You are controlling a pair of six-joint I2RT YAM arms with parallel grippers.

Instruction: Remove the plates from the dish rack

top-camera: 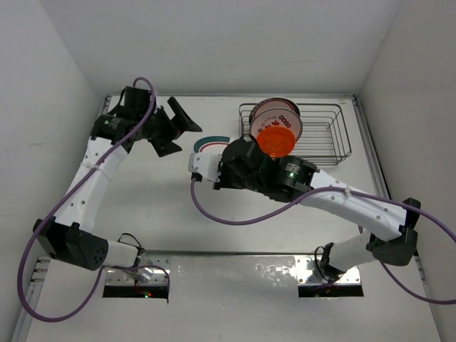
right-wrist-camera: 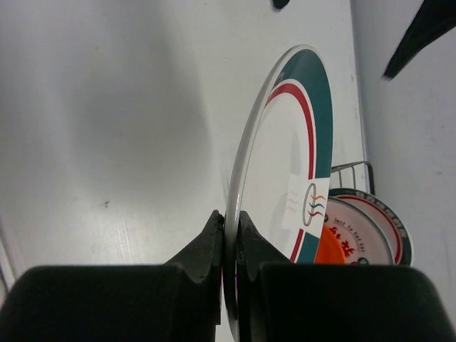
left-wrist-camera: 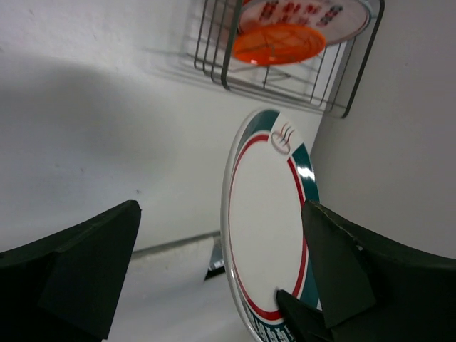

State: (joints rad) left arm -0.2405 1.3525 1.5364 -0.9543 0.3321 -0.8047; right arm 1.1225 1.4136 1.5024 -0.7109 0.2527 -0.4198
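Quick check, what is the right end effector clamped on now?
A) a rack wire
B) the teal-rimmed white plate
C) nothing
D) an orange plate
B: the right end effector pinches the rim of the teal-rimmed white plate, outside the dish rack.

White table (top-camera: 178, 228) between white walls (top-camera: 214, 43)

big plate (right-wrist-camera: 285, 164): white, teal and red bands | small plate (top-camera: 276, 140): orange | dish rack (top-camera: 329, 137): silver
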